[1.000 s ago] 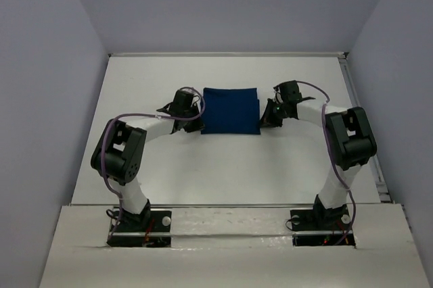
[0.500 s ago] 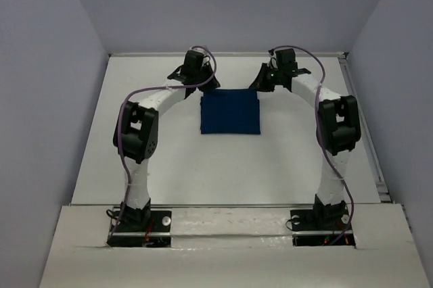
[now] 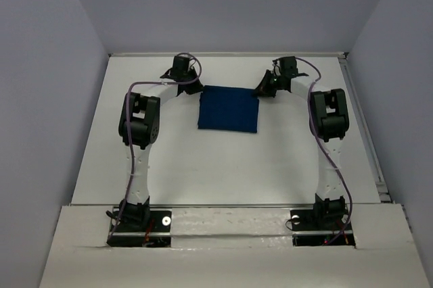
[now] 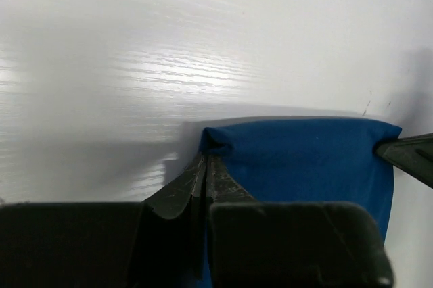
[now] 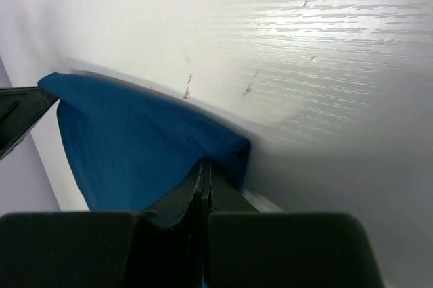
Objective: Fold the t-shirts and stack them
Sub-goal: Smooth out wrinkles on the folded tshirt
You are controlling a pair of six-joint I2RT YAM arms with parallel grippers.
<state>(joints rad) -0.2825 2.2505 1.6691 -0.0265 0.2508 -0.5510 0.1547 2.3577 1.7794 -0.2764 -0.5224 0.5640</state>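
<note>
The dark blue t-shirt [image 3: 228, 109] lies folded into a rectangle on the white table [image 3: 223, 166], toward the far side. Its chest print is hidden. My left gripper [image 3: 196, 89] is at the shirt's far left corner, and in the left wrist view [image 4: 206, 159] its jaws are shut on the blue cloth [image 4: 304, 159]. My right gripper [image 3: 260, 90] is at the far right corner, and in the right wrist view [image 5: 203, 165] its jaws are shut on the cloth [image 5: 128, 139], which is lifted slightly at that corner.
Grey walls enclose the table on the left, right and back. A raised rail [image 3: 362, 126] runs along the table's right edge. Both arms reach far out from their bases at the near edge.
Both arms have stretched from the shirt's sides to its far corners and closed on them. The shirt has shifted slightly.
</note>
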